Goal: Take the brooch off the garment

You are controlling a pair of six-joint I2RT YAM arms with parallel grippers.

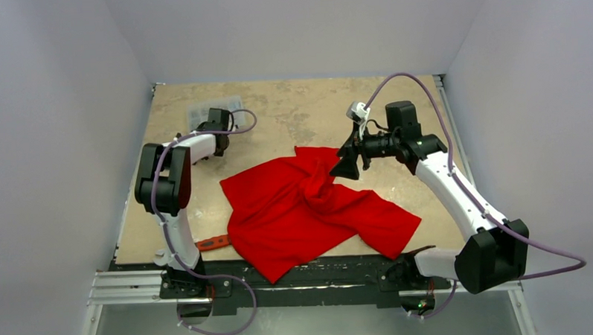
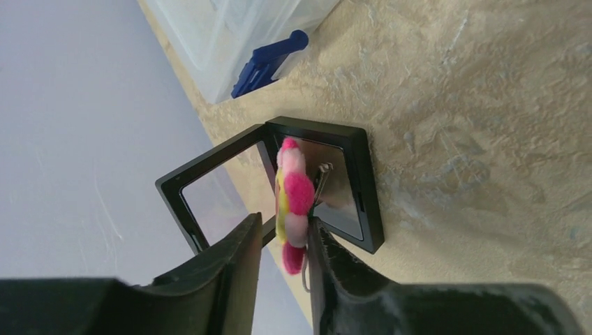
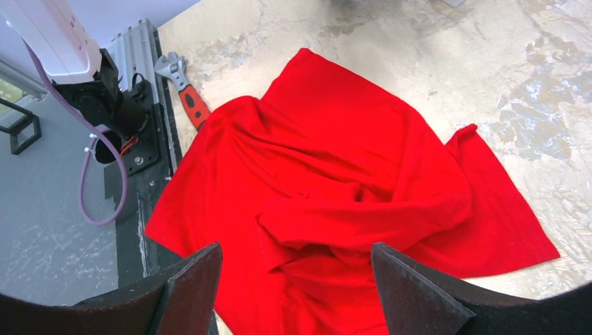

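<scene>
Light, soft-petalled and backed by a thin wire pin, the brooch stands edge-on just above the open black case inside the barely parted left hand, grip unclear, probably best pinched by its petal rim; the right hand gapes empty.

Top cam high behind the arm bases, looking down on the whole desk; left wrist cam tight past the left pincer at the desk's far-left edge; right wrist cam higher, facing back toward the bases over the garment, shared with top.
</scene>
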